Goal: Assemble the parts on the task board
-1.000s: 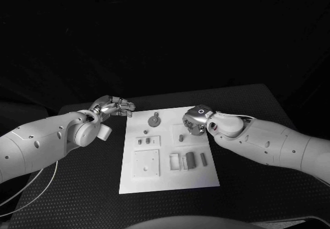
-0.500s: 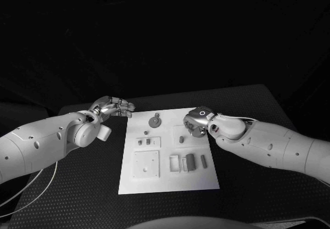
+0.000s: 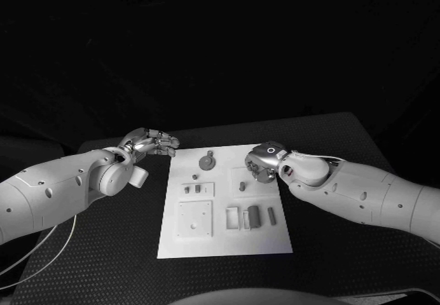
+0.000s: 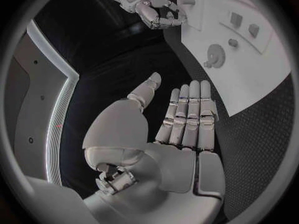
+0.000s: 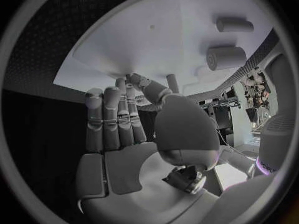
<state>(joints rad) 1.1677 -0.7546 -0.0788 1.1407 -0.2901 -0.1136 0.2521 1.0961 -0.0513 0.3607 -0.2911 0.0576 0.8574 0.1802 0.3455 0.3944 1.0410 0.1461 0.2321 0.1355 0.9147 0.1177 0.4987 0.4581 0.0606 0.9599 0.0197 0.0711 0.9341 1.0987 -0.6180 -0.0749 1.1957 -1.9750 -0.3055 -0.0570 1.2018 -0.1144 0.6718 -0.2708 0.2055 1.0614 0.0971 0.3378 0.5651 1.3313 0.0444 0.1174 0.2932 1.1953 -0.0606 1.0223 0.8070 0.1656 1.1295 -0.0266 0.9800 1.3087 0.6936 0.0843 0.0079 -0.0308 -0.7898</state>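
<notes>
Left robot hand (image 3: 151,142) open off the task board (image 3: 226,241) edge; right robot hand (image 3: 263,162) over it (grip unclear)

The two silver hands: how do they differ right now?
The left hand hovers over the black table, beside the task board's far corner; the right hand hangs above the board itself. The left hand's fingers lie straight, side by side; the right hand's fingertips bunch towards its thumb. Neither plainly holds a part.
</notes>
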